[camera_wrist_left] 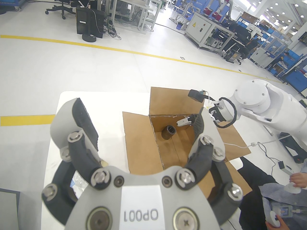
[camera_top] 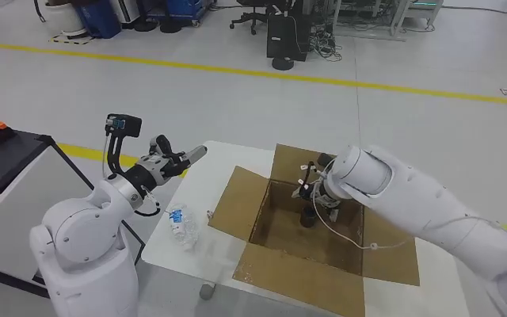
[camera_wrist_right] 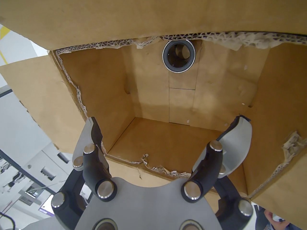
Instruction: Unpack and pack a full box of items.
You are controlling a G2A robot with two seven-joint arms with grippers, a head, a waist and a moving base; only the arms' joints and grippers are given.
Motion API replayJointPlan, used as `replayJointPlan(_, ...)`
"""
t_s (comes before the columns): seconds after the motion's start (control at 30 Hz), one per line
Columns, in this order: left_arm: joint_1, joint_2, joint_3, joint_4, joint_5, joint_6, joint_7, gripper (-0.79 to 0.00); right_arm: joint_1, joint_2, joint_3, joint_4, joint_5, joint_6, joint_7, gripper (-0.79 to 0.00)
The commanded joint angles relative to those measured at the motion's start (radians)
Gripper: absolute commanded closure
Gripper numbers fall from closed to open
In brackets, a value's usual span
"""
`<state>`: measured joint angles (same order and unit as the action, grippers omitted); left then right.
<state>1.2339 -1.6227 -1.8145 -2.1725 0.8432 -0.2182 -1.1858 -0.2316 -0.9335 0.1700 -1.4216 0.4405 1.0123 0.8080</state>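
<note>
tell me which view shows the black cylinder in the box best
Right wrist view: black cylinder faces it end-on, unobstructed. Left wrist view shows it small, oblique; top view, tiny, by the right gripper.

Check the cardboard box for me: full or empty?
Nearly empty: the cardboard box has its flaps spread open, and the right wrist view shows bare cardboard inside apart from one dark hollow cylinder.

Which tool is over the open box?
The right tool, open above the cardboard box, facing the black cylinder inside. The left tool is outside the box, over the white table.
</note>
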Motion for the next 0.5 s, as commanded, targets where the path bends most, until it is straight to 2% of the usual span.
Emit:
replayJointPlan(0.0,0.0,0.0,0.0,0.0,0.0,0.0,0.0,-0.785,-0.011,-0.006,0.0,-0.002,-0.04,0.0,0.0,-0.785)
replayJointPlan(0.23,0.0,0.0,0.0,0.0,0.0,0.0,0.0,-0.785,-0.08,-0.048,0.0,0.039,-0.16,0.0,0.0,-0.785)
replayJointPlan(0.47,0.0,0.0,0.0,0.0,0.0,0.0,0.0,-0.785,-0.102,-0.111,0.0,0.102,-0.295,0.0,0.0,-0.785)
